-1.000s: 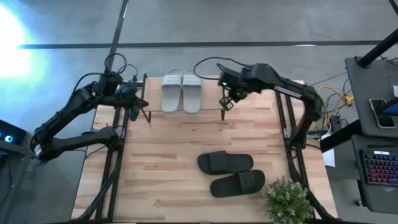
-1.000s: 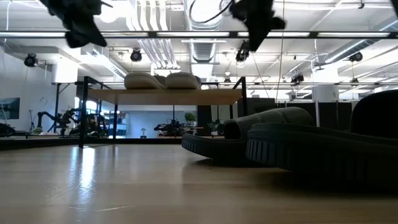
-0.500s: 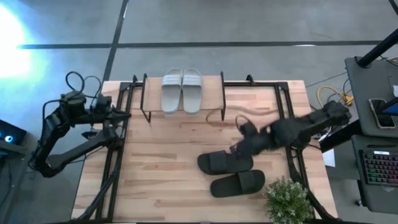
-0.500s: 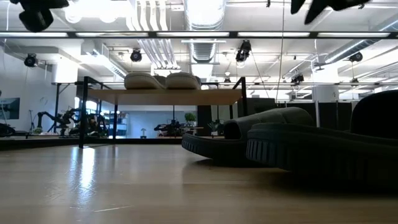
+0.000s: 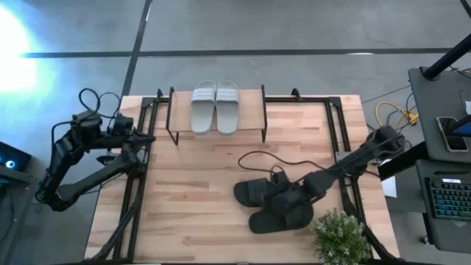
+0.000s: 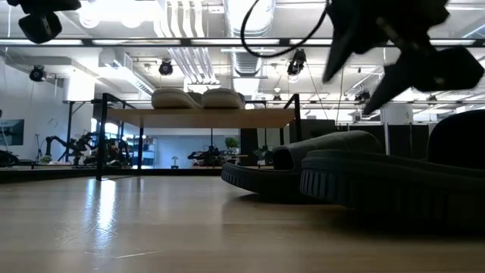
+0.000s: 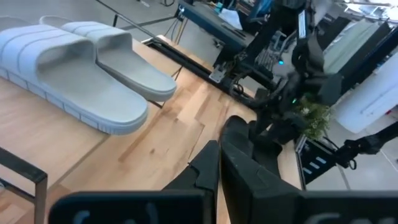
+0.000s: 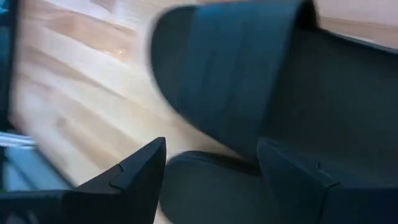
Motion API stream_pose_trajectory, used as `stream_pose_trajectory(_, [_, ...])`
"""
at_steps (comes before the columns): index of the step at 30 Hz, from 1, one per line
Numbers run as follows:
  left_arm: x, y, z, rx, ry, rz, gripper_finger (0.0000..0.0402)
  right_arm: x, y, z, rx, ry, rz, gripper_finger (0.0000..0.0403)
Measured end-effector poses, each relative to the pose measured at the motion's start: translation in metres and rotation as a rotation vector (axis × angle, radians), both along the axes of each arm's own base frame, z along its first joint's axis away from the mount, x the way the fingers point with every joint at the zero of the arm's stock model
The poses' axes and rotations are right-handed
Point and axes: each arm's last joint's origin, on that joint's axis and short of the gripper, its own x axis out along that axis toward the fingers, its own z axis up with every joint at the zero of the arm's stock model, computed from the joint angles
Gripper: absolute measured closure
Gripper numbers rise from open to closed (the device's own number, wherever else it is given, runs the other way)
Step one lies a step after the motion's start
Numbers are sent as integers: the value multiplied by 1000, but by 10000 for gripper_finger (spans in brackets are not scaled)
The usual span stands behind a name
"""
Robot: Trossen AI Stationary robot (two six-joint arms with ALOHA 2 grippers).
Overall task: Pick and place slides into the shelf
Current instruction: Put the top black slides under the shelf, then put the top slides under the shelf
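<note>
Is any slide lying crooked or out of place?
Nothing stands out. The grey slides sit side by side on the shelf; the black slides lie flat on the table, right gripper above them.

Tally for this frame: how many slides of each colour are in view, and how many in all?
Pale grey slides, side by side on the shelf: 2
Black slides, on the tabletop below the right gripper: 2
Total: 4 slides
</note>
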Motion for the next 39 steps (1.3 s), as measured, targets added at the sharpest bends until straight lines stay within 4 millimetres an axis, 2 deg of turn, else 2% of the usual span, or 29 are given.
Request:
stream_pose_trajectory(4, [-2, -2, 0, -16, -16, 0, 402, -3, 0, -19, -23, 46, -43, 157])
stream_pose_trajectory(11, [-6, -6, 0, -5, -32, -1, 402, -3, -8, -27, -110, -6, -122, 160])
stream_pose_trajectory(18, [-3, -3, 0, -14, -16, 1, 402, 11, -21, -39, -38, -51, -53, 189])
stream_pose_trajectory(22, [-1, -1, 0, -21, -6, 5, 402, 23, -29, -36, -21, -124, -39, 229])
stream_pose_trajectory(27, [0, 0, 0, -21, -1, 13, 402, 30, -41, -31, -26, -167, -48, 326])
stream_pose_trajectory(30, [0, 1, 0, -17, 1, 26, 402, 33, -49, -28, -18, -190, -113, 381])
stream_pose_trajectory(36, [-1, 1, 0, -13, 3, 36, 402, 38, -67, -21, -10, -337, -474, 393])
stream_pose_trajectory(39, [-1, 1, 0, -10, 6, 48, 402, 43, -73, -17, -18, -383, -492, 394])
